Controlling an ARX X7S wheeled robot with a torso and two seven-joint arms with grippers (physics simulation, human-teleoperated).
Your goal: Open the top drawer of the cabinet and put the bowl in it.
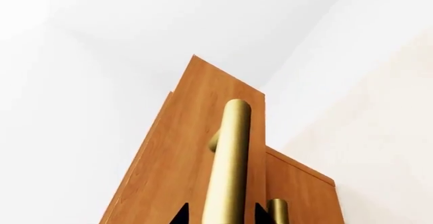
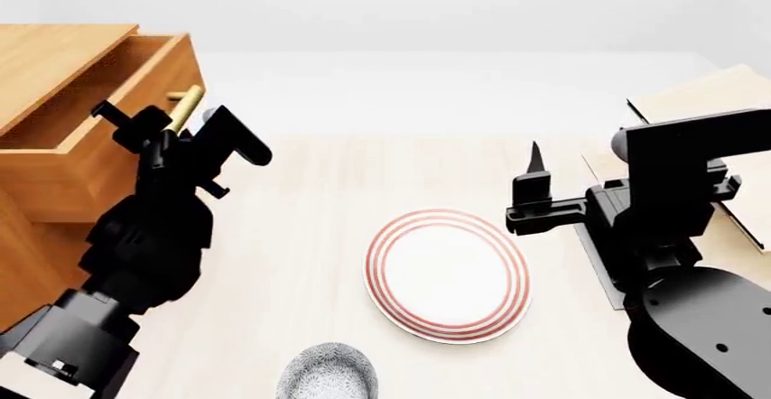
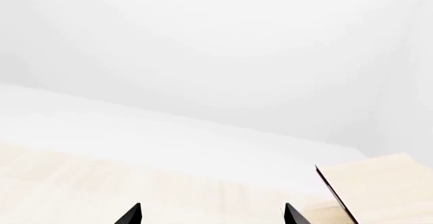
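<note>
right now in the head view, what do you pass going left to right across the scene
top drawer pulled open → left gripper at its brass handle → bowl → plate → right gripper → pale board rack

Head camera overlooks table [image 2: 313, 236]; left wrist camera hugs drawer handle [image 1: 228, 163].

Light was bright, even and diffuse in all three views; no single source showed. White walls washed out near to blank, most in the right wrist view. Shadows on the pale surface [image 2: 313, 236] were faint: only a soft dark edge beside the plate [image 2: 449, 274]. The brass handle [image 1: 228, 168] carried a mild sheen, no hard glare. Renders were sharp, without visible edge distortion.
</note>
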